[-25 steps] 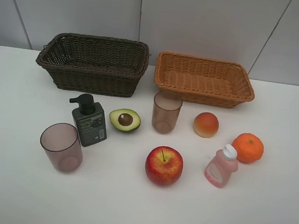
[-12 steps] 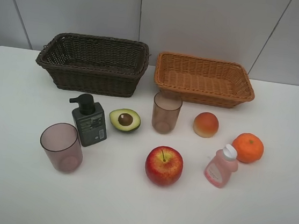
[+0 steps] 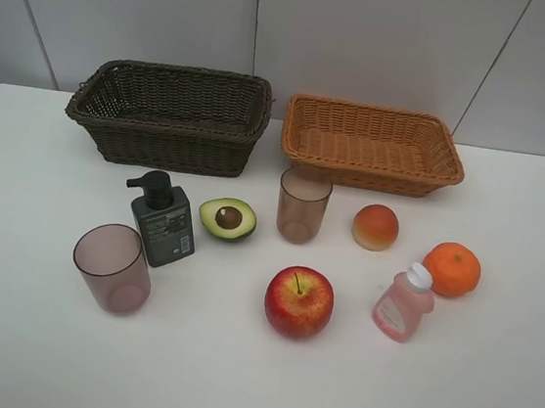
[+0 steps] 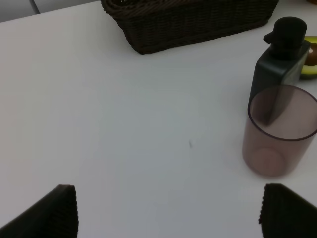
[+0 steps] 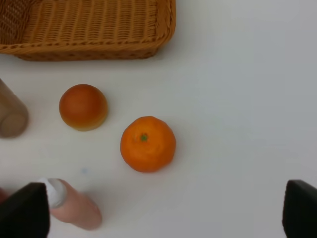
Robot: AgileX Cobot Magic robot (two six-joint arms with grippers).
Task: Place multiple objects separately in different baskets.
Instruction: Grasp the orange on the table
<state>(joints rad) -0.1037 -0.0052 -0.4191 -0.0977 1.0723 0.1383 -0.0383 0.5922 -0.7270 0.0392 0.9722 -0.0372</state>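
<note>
On the white table, the dark brown basket [image 3: 171, 143] and the orange-tan basket [image 3: 369, 176] stand side by side at the back, both empty. In front lie a halved avocado [image 3: 228, 218], a dark green pump bottle [image 3: 163, 223], two mauve cups [image 3: 113, 267] [image 3: 303, 205], a peach-coloured fruit [image 3: 375, 227], a tangerine [image 3: 451, 269], a red apple [image 3: 299, 302] and a pink bottle [image 3: 402, 303]. My left gripper [image 4: 168, 218] is open above bare table beside the near cup [image 4: 280, 131]. My right gripper [image 5: 161, 213] is open, high above the table.
Neither arm shows in the exterior high view. The table [image 3: 21, 333] ends against a grey panelled wall [image 3: 370, 38] behind the baskets. Bare tabletop lies along the front edge and at both sides.
</note>
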